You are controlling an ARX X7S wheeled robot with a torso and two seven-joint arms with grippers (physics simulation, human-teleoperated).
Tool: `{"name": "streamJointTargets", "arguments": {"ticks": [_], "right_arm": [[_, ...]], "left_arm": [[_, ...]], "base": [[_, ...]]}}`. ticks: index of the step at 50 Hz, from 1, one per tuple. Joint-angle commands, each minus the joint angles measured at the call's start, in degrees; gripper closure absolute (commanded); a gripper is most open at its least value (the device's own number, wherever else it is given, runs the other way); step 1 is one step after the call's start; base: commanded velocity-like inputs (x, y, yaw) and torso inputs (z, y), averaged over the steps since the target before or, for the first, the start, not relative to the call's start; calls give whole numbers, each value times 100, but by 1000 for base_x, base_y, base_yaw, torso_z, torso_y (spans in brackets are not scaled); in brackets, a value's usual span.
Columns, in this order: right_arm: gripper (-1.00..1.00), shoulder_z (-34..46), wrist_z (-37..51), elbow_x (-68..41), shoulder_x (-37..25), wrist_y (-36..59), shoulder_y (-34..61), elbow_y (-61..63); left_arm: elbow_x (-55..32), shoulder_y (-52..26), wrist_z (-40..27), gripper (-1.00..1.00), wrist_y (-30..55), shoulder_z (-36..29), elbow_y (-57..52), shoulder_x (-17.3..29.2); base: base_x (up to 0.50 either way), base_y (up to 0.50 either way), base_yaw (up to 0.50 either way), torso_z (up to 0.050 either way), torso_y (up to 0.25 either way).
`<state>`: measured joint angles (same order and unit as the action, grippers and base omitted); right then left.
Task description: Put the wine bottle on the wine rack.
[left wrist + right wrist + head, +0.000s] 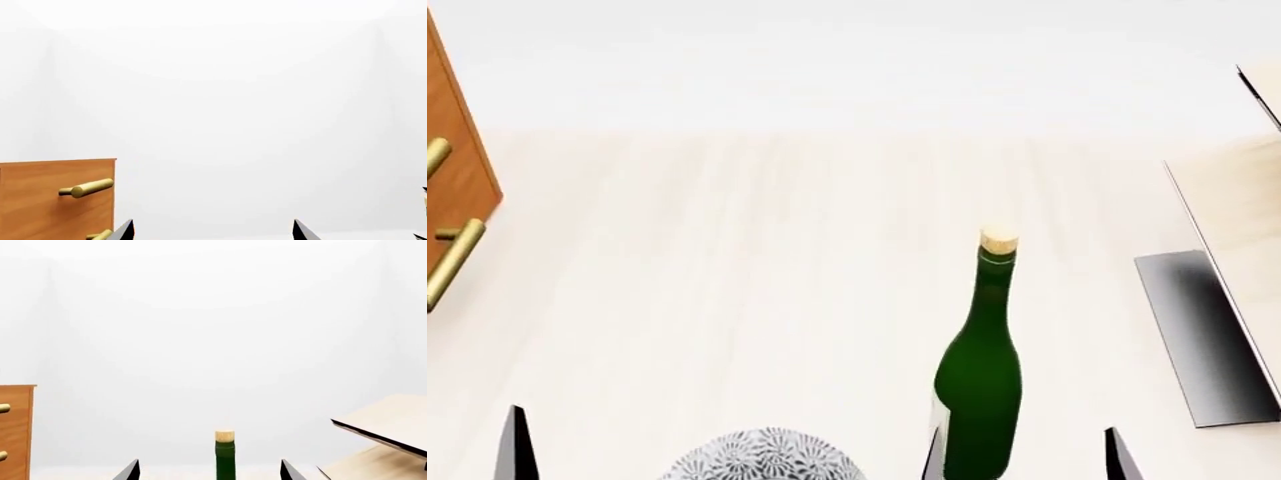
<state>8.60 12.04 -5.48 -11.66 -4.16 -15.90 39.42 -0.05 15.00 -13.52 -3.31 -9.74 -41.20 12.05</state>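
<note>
The wine bottle [980, 385], dark green with a pale cork, stands upright on the pale table beside a patterned bowl [761, 455]. My right gripper [210, 471] is open, and the bottle's neck [225, 456] rises between its spread fingers without touching either. In the head view its fingertips [1120, 452] flank the bottle's lower body. The wine rack [1208, 340], light-wood panels on a dark grey base, sits at the table's right edge. My left gripper [213, 231] is open and holds nothing, facing the white wall near the cabinet.
A brown drawer cabinet [451, 180] with brass handles [87, 188] stands at the left. The rack's slanted panels [383, 426] lie to the right of the bottle. A white wall closes off the back of the table.
</note>
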Motion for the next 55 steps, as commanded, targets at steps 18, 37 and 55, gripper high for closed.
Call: {"name": "streamJointTargets", "arguments": {"ticks": [18,37,55], "right_arm": [[-100,161,80,-32,-116,161,44,-29],[-100,174,129,-152,-190,114,43,-36],[-100,232,174,-169,-252,89,52,-52]], "left_arm": [[17,-28,-105,-100,14,-108,20,92],[14,-38,-174,-100,49,-167,-8,152],[7,-47,-240,-100,73,-215,-40,204]], "base": [[79,0,0,0,1],[0,-239,0,0,0],[0,-187,0,0,0]]}}
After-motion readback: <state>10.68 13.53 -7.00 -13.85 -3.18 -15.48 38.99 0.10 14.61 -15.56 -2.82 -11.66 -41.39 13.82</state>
